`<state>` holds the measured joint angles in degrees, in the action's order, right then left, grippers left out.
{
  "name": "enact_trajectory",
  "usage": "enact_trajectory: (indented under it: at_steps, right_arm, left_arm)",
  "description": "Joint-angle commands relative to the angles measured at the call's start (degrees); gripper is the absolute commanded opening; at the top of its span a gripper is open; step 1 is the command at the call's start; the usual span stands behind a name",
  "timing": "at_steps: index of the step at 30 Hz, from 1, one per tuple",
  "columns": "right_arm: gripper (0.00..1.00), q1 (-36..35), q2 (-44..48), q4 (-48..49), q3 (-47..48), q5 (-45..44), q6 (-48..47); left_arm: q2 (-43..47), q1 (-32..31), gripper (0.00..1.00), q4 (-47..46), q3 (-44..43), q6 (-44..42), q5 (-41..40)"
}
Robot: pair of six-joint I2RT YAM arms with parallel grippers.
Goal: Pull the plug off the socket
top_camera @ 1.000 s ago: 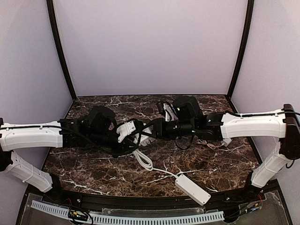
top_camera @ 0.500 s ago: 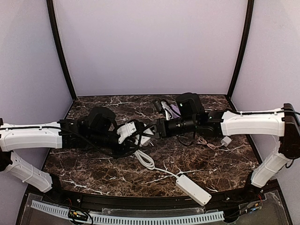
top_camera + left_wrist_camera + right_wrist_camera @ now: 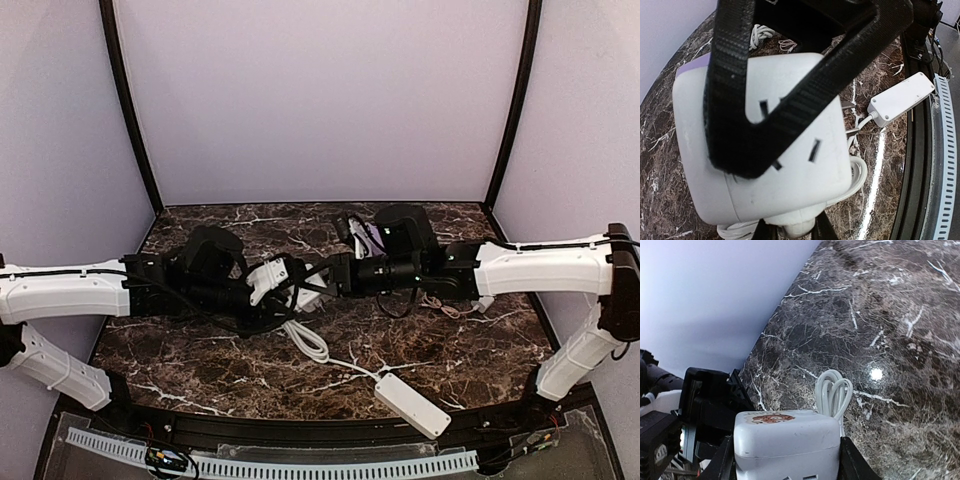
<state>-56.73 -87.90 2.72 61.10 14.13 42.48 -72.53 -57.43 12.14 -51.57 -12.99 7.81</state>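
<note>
A long white power strip (image 3: 410,405) lies at a slant at the near right edge of the marble table (image 3: 200,365). Its thick white cord (image 3: 312,345) runs left and farther in, folds into a short bundle of loops, and goes on to the middle of the table. There the two grippers meet tip to tip. The left arm (image 3: 65,290) reaches in from the left and the right arm (image 3: 540,265) from the right, both stretched low over the table.

Between them is the socket (image 3: 785,432), a white cube. It sits in the right gripper (image 3: 787,446), whose fingers are spread wide and lie against two opposite sides of it. One finger (image 3: 730,100), a ribbed black V, crosses a slotted face of the cube in the left wrist view. A brownish sticker (image 3: 772,417) marks a side in sight of the right wrist camera.

The plug (image 3: 795,226) shows only as a rounded white lump at the bottom edge of the left wrist view. It is tight against the socket, with no gap to be seen. The left gripper (image 3: 791,234) has its two dark fingertips close together, one on each side of the plug. They are pressed to it, as far as that sliver shows.

Off to the right, beside the right arm, a small white block (image 3: 483,302) and a thin pale wire (image 3: 445,308) lie on the table.
</note>
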Motion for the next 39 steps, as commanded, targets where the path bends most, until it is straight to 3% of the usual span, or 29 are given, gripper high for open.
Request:
enact_trajectory:
  at_steps: [1,8,12,14,17,19,22,24,31,34,39]
  right_arm:
    - [0.0,0.7,1.5,-0.2,-2.5,-17.9,8.6]
    - [0.0,1.1,0.9,-0.3,-0.9,-17.7,8.1]
    - [0.0,1.8,1.4,5.8,-1.8,-8.1,2.7]
    - [0.0,2.0,1.8,8.3,-1.7,-2.1,0.5]
    - [0.0,2.4,2.2,10.7,-0.5,5.9,-1.9]
    - [0.0,2.4,2.4,11.0,0.7,9.4,-3.0]
    - [0.0,2.4,2.4,10.2,2.4,12.4,-3.6]
    - [0.0,2.4,2.6,10.0,2.7,13.0,-3.6]
    - [0.0,2.5,3.3,13.2,1.7,14.4,0.2]
    - [0.0,2.5,3.3,13.9,1.1,14.5,0.8]
    - [0.0,2.6,4.5,13.3,-0.1,11.8,1.3]
  left_arm:
    - [0.7,-1.5,0.01,-4.4,-0.1,0.1,8.1]
    - [0.1,-2.1,0.01,-4.3,-0.1,0.1,8.7]
    - [0.8,-2.1,0.01,-4.1,-0.3,-0.2,7.5]
    - [1.6,-2.1,0.1,-4.3,-0.1,-0.2,6.7]
    - [2.5,-2.1,0.43,-4.5,0.4,-0.2,5.7]
    - [2.5,-2.1,0.59,-4.4,0.4,-0.2,4.8]
    - [2.5,-2.1,0.71,-4.2,0.3,-0.3,4.0]
    - [2.6,-2.1,0.74,-4.1,0.3,-0.4,3.6]
    - [0.9,-2.1,0.71,-3.1,-0.3,0.0,-1.3]
    - [0.1,-2.1,0.53,-2.7,-1.0,0.2,-3.0]
    - [1.4,-2.1,0.37,-3.7,0.2,0.1,-3.7]
